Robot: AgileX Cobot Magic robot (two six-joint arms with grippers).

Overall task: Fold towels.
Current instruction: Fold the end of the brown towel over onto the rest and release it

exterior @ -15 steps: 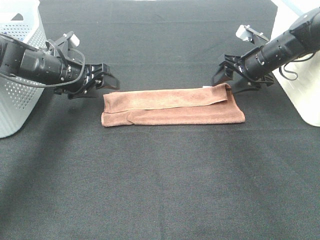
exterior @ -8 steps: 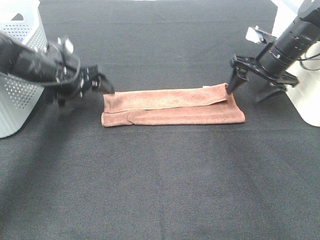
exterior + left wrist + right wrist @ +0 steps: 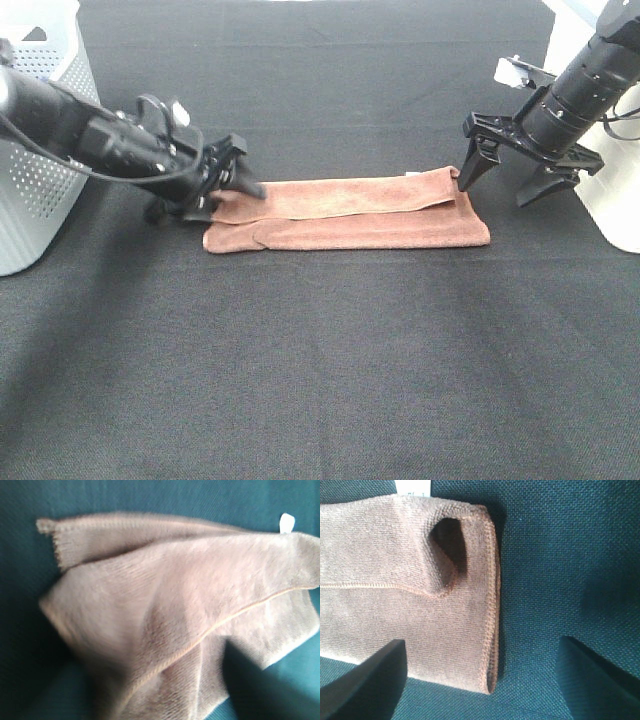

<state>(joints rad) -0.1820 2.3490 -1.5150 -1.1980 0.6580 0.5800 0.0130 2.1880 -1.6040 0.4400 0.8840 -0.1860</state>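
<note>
Towel (image 3: 345, 212) lies folded, long axis 9-to-3 o'clock; right tool (image 3: 496, 192), spread wide, straddles the 3 o'clock end; left tool (image 3: 235, 180) sits at the 9 o'clock end, open, though how far cannot be told.

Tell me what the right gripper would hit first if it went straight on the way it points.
Probably the towel: the right gripper points down, open, one finger over the towel's right end, the other over bare black table cover. Its height is unclear.

High front overview, wrist close-ups, shared towel (image 3: 350, 230)
</note>
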